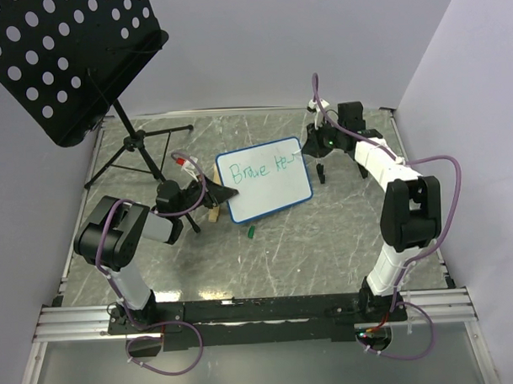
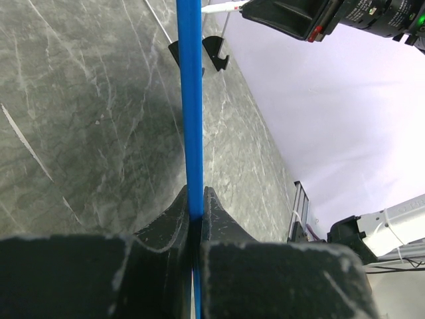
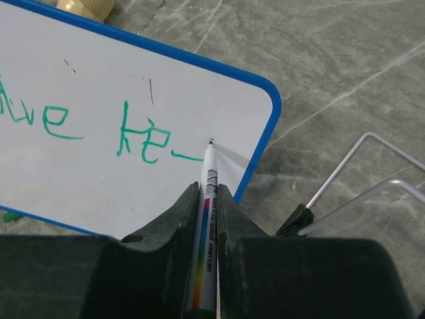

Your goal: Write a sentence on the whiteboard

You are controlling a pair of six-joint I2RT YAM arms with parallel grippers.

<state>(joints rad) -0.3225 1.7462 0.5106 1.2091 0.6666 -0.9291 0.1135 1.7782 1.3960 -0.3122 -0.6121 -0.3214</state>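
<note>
The whiteboard [image 1: 269, 191], white with a blue rim, stands tilted near the table's middle. Green writing [image 1: 260, 169] on it reads "Brave ke" with a dash after it, also seen in the right wrist view [image 3: 66, 123]. My left gripper [image 1: 225, 194] is shut on the board's left edge; the left wrist view shows the blue rim [image 2: 192, 100] edge-on between the fingers [image 2: 174, 211]. My right gripper [image 1: 312, 150] is shut on a white marker [image 3: 208, 199]. The marker's tip is at the board [image 3: 99, 179], at the end of the green dash near the right edge.
A black perforated music-stand panel [image 1: 66, 55] rises at the back left on a tripod [image 1: 137, 150]. A wooden block [image 1: 213, 212] lies by the board's left corner. A small green cap [image 1: 251, 233] lies in front of the board. A metal stand leg [image 3: 358, 173] lies right of the board.
</note>
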